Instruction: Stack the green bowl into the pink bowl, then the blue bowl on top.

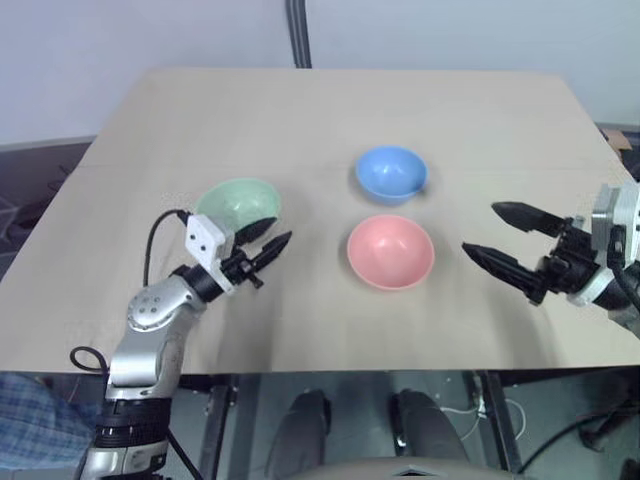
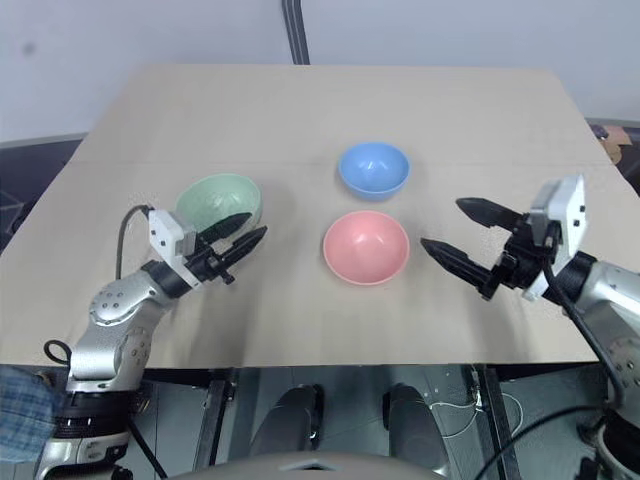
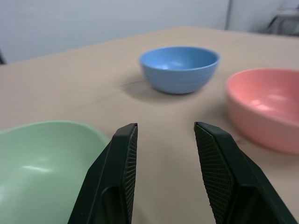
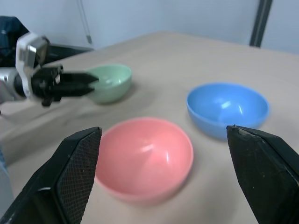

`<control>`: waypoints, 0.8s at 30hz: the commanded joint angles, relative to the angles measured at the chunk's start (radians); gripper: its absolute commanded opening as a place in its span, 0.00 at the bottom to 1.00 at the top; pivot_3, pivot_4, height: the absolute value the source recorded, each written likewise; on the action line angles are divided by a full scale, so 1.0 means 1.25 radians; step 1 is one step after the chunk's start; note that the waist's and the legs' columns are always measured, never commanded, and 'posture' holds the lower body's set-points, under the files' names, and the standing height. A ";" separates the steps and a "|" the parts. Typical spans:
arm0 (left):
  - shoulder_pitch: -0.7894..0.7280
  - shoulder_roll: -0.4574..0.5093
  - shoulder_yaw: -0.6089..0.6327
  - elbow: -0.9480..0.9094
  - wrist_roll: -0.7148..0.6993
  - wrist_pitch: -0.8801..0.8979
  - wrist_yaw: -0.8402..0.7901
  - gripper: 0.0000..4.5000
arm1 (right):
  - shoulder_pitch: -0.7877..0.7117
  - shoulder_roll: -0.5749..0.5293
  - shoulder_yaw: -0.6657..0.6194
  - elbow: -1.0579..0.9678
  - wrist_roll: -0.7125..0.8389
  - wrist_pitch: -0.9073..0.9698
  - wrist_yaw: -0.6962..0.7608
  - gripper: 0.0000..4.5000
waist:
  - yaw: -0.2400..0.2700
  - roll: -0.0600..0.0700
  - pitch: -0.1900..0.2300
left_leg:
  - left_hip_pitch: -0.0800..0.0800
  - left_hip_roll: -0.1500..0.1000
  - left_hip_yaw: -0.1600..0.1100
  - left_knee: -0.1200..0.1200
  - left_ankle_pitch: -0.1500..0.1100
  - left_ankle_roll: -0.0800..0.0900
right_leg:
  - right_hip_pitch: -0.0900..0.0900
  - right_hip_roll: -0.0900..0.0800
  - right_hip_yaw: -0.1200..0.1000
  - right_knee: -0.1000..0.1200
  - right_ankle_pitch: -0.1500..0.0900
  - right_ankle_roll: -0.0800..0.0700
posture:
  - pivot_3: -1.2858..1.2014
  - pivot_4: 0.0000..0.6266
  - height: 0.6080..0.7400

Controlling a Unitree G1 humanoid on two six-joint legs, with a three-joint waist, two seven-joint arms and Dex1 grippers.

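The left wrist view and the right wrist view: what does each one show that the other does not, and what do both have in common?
The left wrist view alone shows the left tool's own open fingers from behind, beside the green bowl.

The right wrist view alone shows the right tool's wide-open fingers, and the left tool from outside, its tips at the green bowl's rim.

Both share the table and all three bowls standing apart and empty: green, pink bowl and blue bowl.

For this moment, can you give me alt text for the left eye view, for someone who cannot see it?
Three empty bowls sit apart on a tan table: green bowl left, pink bowl centre, blue bowl behind it. The open left gripper is beside the green bowl; the open right gripper is right of the pink.
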 commanded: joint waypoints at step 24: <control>-0.056 0.035 0.012 0.077 0.078 -0.090 0.020 0.46 | 0.083 -0.077 -0.014 -0.005 0.057 -0.130 -0.071 1.00 | 0.001 0.000 0.000 | 0.000 0.000 0.000 0.000 0.000 0.000 | 0.000 0.000 0.000 0.000 0.000 0.000 | 0.52 0.24 1.00</control>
